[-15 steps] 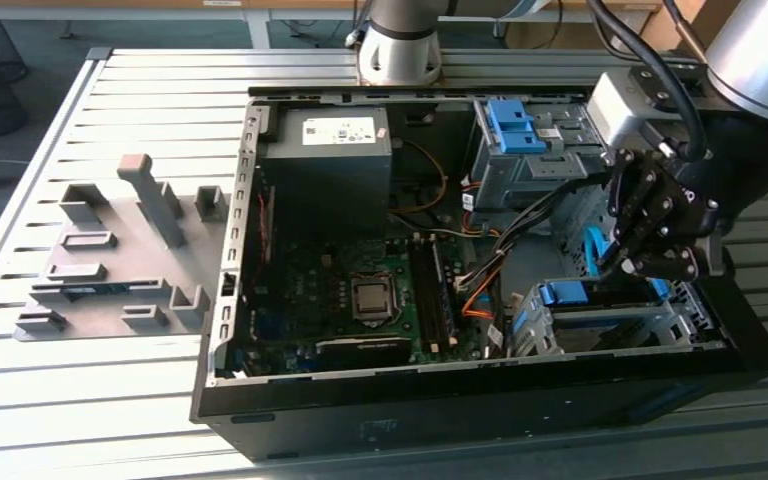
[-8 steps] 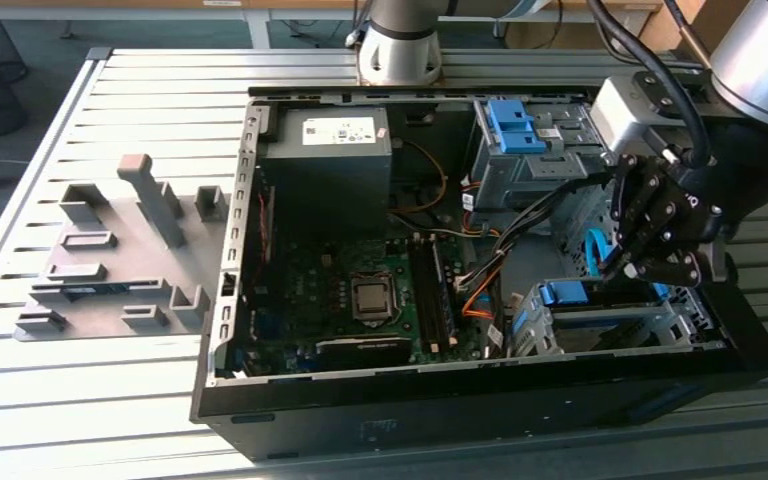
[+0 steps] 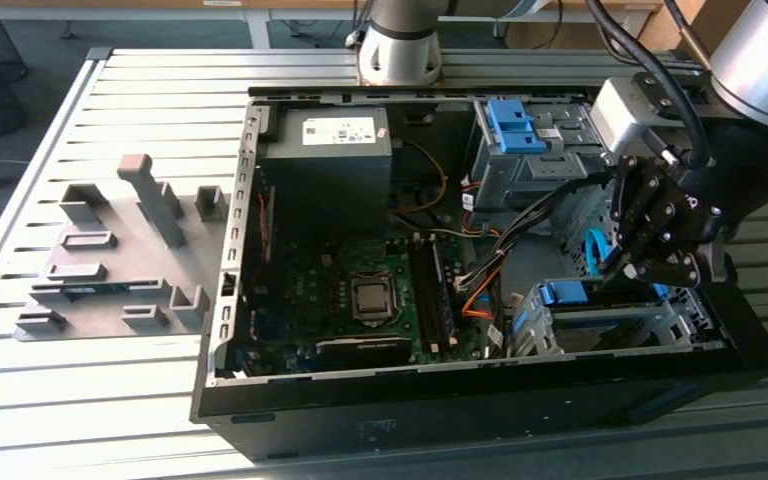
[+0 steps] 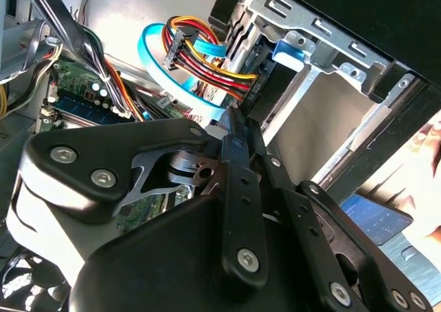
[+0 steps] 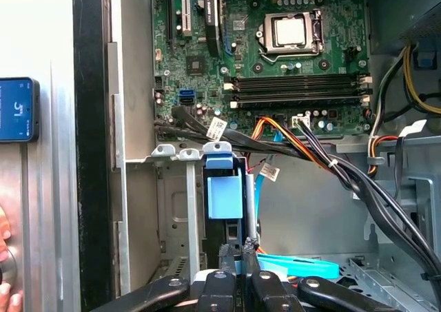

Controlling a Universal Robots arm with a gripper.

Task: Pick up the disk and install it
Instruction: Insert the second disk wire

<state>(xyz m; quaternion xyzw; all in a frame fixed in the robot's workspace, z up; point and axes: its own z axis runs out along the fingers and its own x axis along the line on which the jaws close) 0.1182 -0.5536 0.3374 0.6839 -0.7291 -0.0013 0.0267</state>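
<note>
The black robot hand (image 3: 654, 262), fingers nearly closed on what seems to be a light-blue cable, hangs inside the open black computer case (image 3: 491, 395) just above the silver disk in its blue plastic carrier (image 5: 224, 191), which sits in the grey metal drive cage (image 5: 176, 209), apparently seated.

No text is reading legibly anywhere. In the exterior view, a white sticker (image 3: 337, 129) is showing on the grey power-supply box (image 3: 328, 160) at upper centre of the frame, its print not resolving into words. In the first wrist view, a phone screen (image 5: 16, 109) at the left edge is displaying pale marks that cannot be made out, and small white tags (image 5: 218, 127) on the cables are carrying unreadable print.
</note>
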